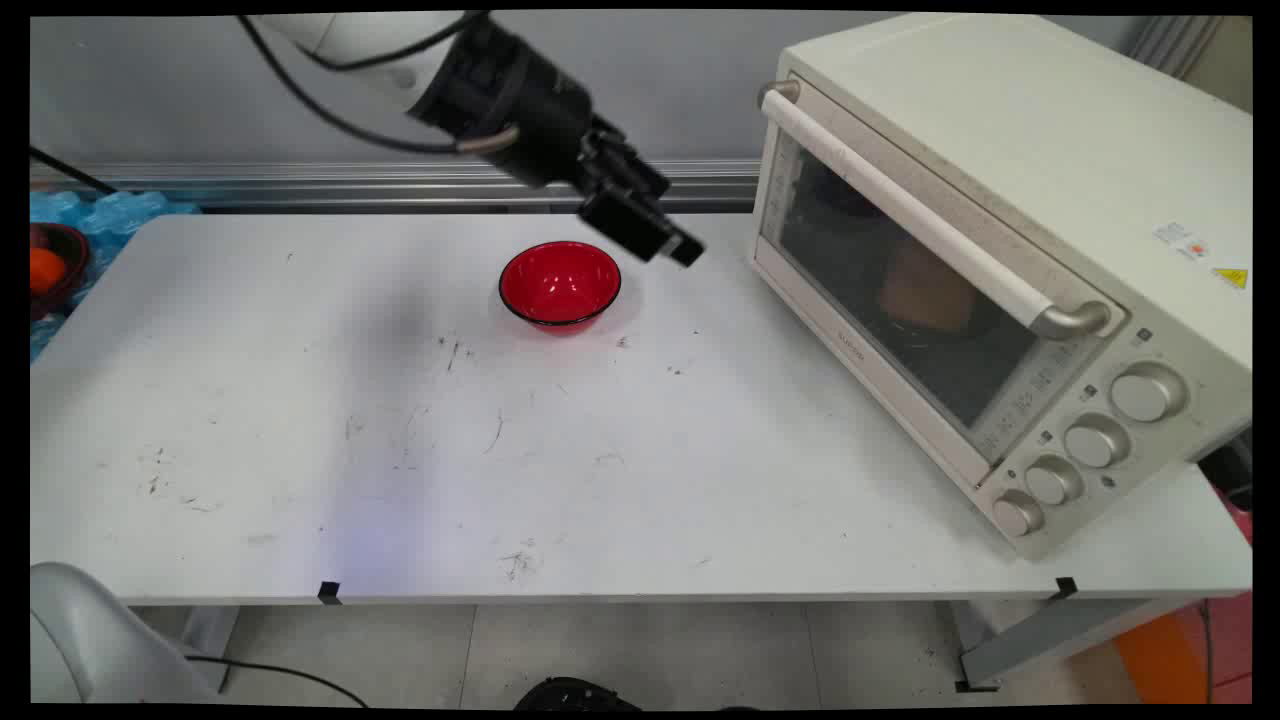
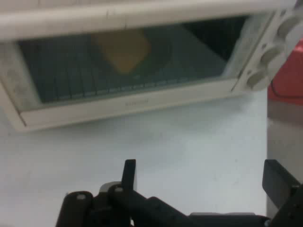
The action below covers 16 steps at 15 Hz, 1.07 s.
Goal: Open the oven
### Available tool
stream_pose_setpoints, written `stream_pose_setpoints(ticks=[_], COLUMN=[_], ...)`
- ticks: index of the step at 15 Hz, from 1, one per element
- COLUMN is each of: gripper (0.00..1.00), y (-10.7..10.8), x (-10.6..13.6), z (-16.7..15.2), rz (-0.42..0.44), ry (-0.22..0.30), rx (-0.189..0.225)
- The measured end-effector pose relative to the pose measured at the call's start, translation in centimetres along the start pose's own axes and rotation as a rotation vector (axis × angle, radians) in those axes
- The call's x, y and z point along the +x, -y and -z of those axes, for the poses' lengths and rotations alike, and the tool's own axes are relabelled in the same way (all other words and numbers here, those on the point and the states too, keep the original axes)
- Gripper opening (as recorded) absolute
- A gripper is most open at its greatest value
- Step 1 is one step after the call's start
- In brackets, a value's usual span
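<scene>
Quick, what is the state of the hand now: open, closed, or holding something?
Hand: open, holding nothing, facing the toaster oven.

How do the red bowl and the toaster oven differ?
The red bowl is small, round, glossy and open-topped; the toaster oven is a large cream box, door shut. The bowl looks empty; something orange-brown shows behind the oven's glass. The bowl sits mid-table just left of the open gripper, the oven at the right end, angled. Both rest on the white table.
</scene>
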<state>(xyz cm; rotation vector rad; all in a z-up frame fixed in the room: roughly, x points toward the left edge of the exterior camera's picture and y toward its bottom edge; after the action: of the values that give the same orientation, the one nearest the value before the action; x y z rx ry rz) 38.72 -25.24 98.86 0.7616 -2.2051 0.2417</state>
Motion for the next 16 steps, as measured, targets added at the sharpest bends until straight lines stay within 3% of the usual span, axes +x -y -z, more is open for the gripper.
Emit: stream_pose_setpoints(ticks=[8,16], gripper=[1.0,1.0], y=[-3.0,-4.1], x=[8.3,13.5], z=[-2.7,-5.7], rz=[0.047,0.099], ry=[-0.027,-0.004], rx=[0.009,0.022])
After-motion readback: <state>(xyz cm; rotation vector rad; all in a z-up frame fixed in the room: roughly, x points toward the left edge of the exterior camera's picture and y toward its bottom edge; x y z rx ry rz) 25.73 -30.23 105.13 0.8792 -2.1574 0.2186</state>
